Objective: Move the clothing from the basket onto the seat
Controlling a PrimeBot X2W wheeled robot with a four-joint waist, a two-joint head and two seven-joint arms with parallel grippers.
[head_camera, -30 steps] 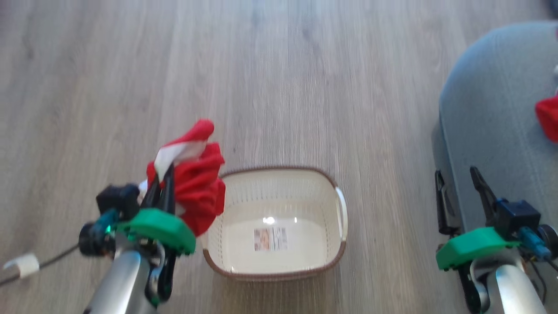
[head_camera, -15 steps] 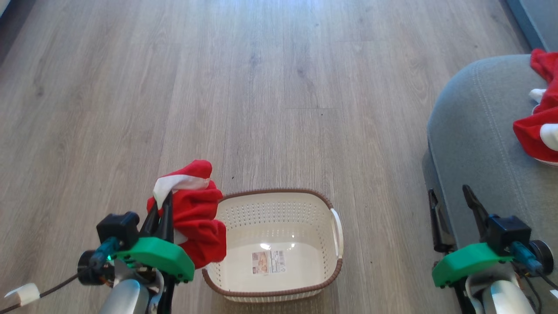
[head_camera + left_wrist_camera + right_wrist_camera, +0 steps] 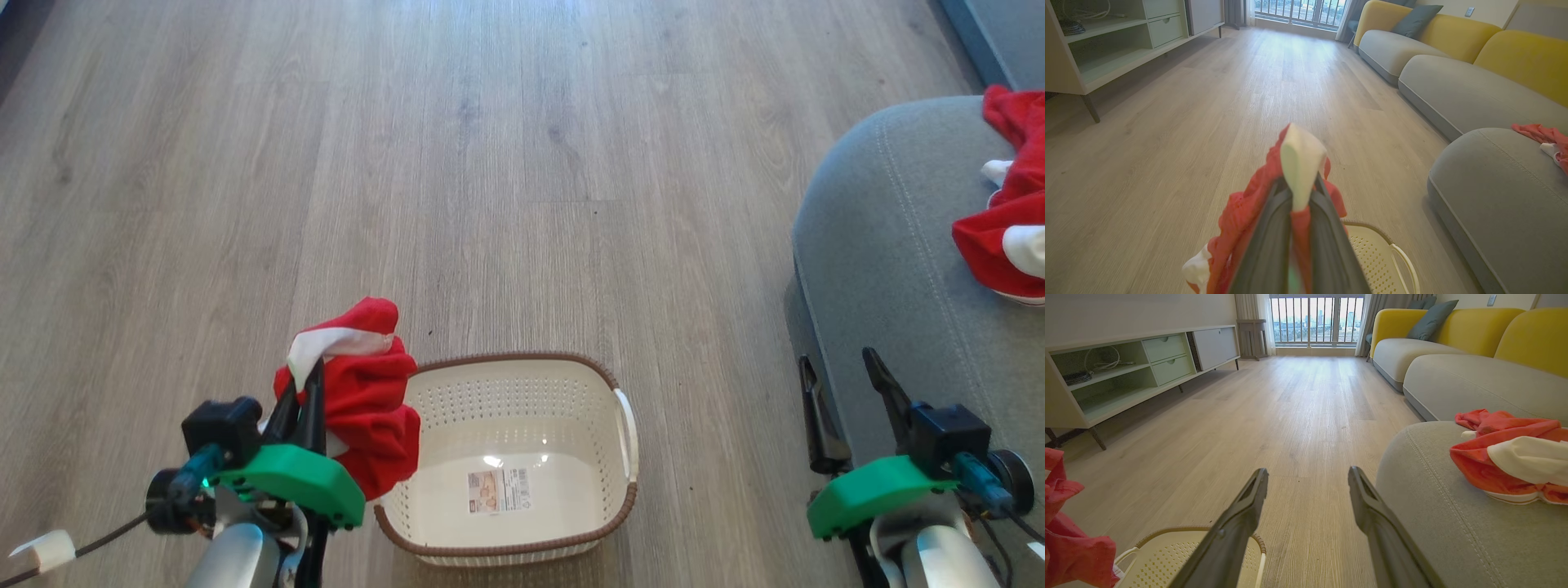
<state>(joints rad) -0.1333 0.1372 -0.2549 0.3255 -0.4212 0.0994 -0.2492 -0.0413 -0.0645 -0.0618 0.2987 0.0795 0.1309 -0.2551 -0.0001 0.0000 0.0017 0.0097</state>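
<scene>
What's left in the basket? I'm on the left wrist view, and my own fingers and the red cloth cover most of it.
Observer: No fabric. The head view shows the basket with a bare bottom and its label sticker.
Operator: Is the right gripper free?
Observer: Yes, the right gripper is open and holds nothing, at the rounded edge of the seat.
Operator: What exactly lies on the seat?
Observer: The right wrist view shows red clothing with a broad white panel resting on it.
</scene>
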